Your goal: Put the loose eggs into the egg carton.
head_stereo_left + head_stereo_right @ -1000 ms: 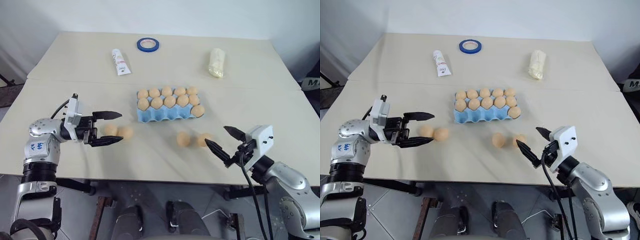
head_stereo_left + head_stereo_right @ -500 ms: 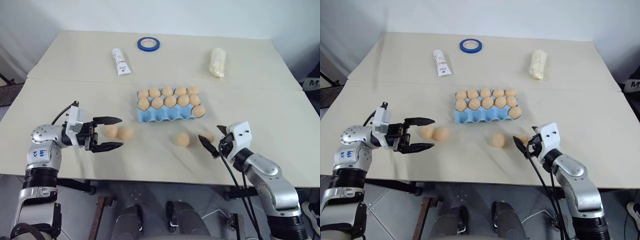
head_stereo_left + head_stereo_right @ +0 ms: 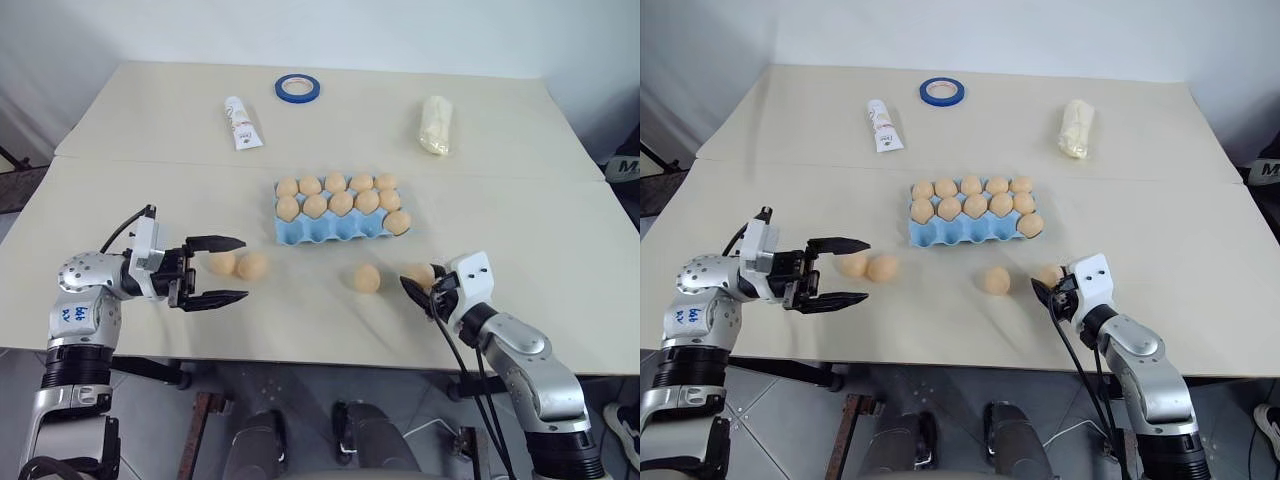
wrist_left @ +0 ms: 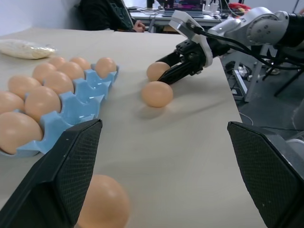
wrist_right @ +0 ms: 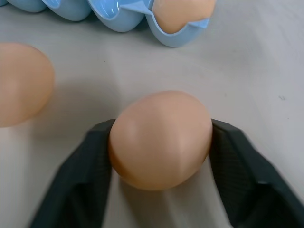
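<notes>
Down and forward goes the right gripper (image 3: 417, 288) since a second ago, and its two black fingers (image 5: 90, 156), which stood wide apart then, now squeeze one loose egg (image 5: 160, 138) from both sides. That egg sits on the tabletop (image 3: 300, 130), just in front of the near right corner of the egg carton (image 3: 330, 229). Another loose egg (image 3: 366, 278) lies just beside it, and two more, a near one (image 3: 252, 265) and a far one (image 3: 222, 262), lie close together by the left gripper (image 3: 222, 270). The left gripper's fingers are wide open and hold nothing; the two eggs are on the table below them. The blue carton has ten eggs in its two back rows, and one more at the right end of the front row, so four front cups look empty. To do this step well, I think the right gripper should hold the egg softly so it does not crack, lift it straight up, clear the carton's edge, and lower it slowly into an empty front cup. It should not bump the egg next to it, or that one may roll away.
</notes>
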### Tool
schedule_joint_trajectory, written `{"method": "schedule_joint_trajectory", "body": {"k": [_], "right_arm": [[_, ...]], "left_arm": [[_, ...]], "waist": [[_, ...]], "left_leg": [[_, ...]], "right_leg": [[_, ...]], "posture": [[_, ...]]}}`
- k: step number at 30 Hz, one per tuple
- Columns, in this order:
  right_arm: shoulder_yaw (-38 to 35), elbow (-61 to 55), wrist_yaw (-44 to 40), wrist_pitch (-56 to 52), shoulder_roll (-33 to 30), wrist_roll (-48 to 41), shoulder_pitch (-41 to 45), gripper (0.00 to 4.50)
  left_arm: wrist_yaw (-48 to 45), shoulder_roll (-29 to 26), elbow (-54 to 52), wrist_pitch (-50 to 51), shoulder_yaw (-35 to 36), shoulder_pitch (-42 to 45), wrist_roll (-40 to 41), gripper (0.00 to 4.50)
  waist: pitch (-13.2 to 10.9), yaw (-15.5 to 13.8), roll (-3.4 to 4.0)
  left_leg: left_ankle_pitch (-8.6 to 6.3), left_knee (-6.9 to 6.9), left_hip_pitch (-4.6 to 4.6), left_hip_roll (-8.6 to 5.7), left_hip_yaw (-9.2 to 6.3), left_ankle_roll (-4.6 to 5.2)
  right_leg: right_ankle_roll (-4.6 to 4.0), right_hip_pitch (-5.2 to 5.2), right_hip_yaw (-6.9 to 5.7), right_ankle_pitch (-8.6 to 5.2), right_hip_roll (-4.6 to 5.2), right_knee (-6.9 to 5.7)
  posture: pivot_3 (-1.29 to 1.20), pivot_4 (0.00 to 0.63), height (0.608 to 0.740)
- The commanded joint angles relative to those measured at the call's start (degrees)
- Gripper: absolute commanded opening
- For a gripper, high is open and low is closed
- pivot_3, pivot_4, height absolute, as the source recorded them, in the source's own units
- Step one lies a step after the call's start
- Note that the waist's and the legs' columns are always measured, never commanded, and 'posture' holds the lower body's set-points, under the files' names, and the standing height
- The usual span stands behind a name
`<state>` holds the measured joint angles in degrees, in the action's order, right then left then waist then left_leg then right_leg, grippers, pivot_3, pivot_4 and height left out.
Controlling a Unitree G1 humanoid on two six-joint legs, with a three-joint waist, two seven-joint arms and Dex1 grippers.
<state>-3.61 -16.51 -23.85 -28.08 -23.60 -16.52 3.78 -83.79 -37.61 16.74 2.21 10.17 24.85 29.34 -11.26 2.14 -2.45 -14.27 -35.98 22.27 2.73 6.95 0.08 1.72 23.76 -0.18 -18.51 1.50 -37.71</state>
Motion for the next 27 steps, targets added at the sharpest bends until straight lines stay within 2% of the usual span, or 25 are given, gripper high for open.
{"method": "schedule_joint_trajectory", "body": {"k": [1,7,12,27], "right_arm": [[-1.80,-2.43,0.28,0.38,-0.01,-0.74,0.60,2.01],[-3.01,-3.29,0.85,-0.76,-0.54,-0.92,4.93,1.97],[-1.65,-0.31,1.65,-2.71,0.99,-1.39,14.60,1.95],[6.88,15.69,0.51,2.42,8.71,3.81,29.03,1.95]], "left_arm": [[1.64,-0.57,-3.41,0.35,1.95,-1.42,1.71,4.50],[6.46,-0.04,-9.08,1.00,3.29,-5.04,1.91,4.50],[13.02,2.25,-17.10,2.17,4.19,-10.71,2.66,4.50],[20.69,5.78,-21.65,-3.42,5.40,-20.12,1.55,4.50]], "waist": [[0.00,0.02,0.00],[0.00,0.27,0.00],[-0.01,1.09,0.01],[-0.01,1.26,0.02]], "left_leg": [[0.00,0.01,0.00,0.00,0.00,0.00],[0.00,0.00,0.00,0.00,-0.01,0.00],[0.00,0.01,-0.02,0.00,-0.01,-0.01],[-0.01,0.15,0.01,0.02,-0.05,-0.06]], "right_leg": [[0.00,0.00,0.00,0.00,0.00,0.00],[0.00,-0.01,0.00,0.00,0.01,0.00],[0.00,0.00,0.01,0.00,0.02,-0.02],[-0.04,0.04,-0.06,-0.02,0.01,0.07]], "posture": [[0.00,0.150,0.740],[0.00,0.150,0.740],[0.00,0.150,0.740],[0.00,0.150,0.740]]}}
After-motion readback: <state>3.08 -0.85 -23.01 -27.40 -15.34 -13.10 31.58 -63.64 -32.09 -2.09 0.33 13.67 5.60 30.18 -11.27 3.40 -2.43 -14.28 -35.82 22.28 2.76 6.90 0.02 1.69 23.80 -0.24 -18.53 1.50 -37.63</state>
